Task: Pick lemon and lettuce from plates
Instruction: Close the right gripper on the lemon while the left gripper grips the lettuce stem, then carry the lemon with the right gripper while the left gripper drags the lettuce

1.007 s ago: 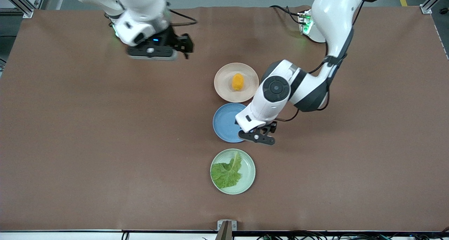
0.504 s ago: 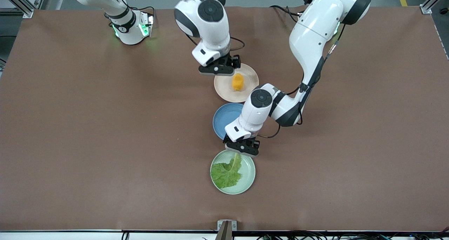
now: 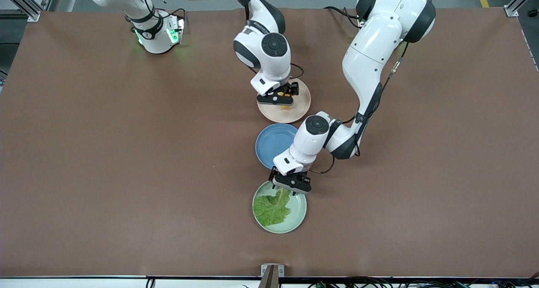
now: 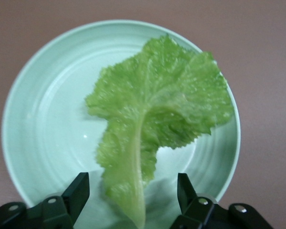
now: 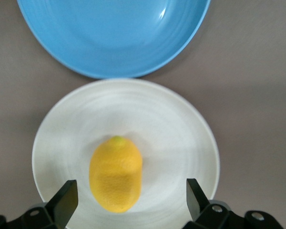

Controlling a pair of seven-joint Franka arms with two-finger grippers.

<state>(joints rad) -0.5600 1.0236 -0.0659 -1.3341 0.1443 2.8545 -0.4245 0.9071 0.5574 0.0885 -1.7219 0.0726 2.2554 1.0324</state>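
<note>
Left claw (image 3: 291,188) hangs wide open over the lettuce (image 3: 273,207) stem on the mint plate (image 3: 298,214), nearer the front camera than the blue plate (image 3: 269,142). Right claw (image 3: 281,98), spread wide, is still above the lemon (image 5: 116,173) on the beige plate (image 3: 300,111), farther than the blue plate.

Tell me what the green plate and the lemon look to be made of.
Green plate: probably glazed ceramic or hard plastic; smooth, faintly glossy, with concentric ridges and small highlights. Lemon: matte, finely dimpled skin with a greenish tip; real or a plastic replica, I can't tell.
</note>
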